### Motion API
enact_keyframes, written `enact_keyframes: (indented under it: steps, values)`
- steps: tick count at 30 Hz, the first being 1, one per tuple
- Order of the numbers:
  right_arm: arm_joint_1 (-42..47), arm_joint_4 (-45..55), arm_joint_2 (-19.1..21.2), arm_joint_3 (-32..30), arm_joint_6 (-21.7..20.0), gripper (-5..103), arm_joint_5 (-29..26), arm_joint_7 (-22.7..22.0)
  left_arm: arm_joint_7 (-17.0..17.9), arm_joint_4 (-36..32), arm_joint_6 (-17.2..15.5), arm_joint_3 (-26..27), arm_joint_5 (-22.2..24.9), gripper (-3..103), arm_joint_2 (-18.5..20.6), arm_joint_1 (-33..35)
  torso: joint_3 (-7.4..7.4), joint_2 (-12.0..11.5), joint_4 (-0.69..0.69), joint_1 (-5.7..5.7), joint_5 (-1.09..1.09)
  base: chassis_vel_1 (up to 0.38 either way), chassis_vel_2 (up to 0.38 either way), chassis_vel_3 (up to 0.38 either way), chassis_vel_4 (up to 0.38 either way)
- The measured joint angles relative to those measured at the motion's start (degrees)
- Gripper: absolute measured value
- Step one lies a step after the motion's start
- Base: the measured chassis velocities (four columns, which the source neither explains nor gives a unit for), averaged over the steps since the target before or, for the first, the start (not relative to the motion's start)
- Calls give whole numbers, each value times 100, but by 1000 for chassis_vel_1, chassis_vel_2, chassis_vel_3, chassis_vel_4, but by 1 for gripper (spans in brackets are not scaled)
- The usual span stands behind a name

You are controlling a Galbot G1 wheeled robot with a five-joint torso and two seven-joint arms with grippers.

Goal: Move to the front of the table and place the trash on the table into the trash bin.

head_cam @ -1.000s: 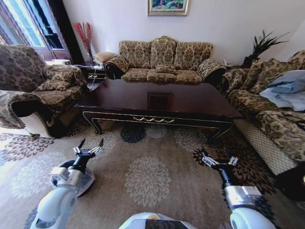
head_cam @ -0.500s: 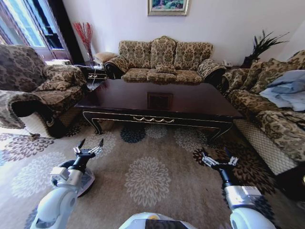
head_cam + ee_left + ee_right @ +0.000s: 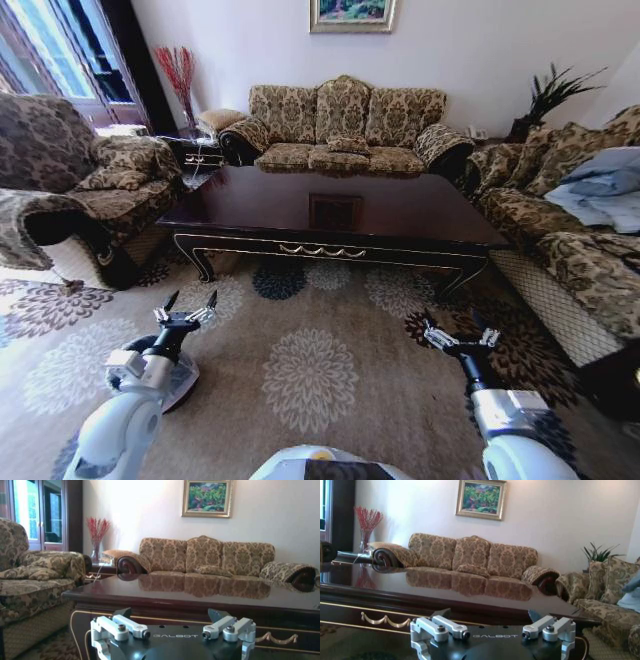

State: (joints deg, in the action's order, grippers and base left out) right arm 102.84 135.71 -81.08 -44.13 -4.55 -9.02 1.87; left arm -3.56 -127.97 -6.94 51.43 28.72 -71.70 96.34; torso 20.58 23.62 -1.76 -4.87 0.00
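Floral carpet lies between robot and coffee table (image 3: pixel 335 215), whose glossy top looks bare; nothing has shifted lately. Left gripper (image 3: pixel 187 304) and right gripper (image 3: pixel 459 329) hover low, fingers spread, holding nothing.

We see patterned sofa (image 3: pixel 345 125) at far wall, framed painting (image 3: pixel 352 13) above it. Armchair (image 3: pixel 75 190) on left, second sofa (image 3: pixel 565 220) on right with folded blue cloth (image 3: pixel 608 185). Red dried stems in vase (image 3: pixel 178 75), potted plant (image 3: pixel 555 95), floral carpet (image 3: pixel 310 375).
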Motion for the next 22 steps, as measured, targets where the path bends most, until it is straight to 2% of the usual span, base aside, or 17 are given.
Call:
enact_keyframes:
  steps: [22]
  values:
    - [0, 0, 0, 0, 0, 100, 0, 0, 0, 0, 0, 0, 0, 100, 0, 0, 0, 0, 0, 0, 0, 0, 0, 0, 0]
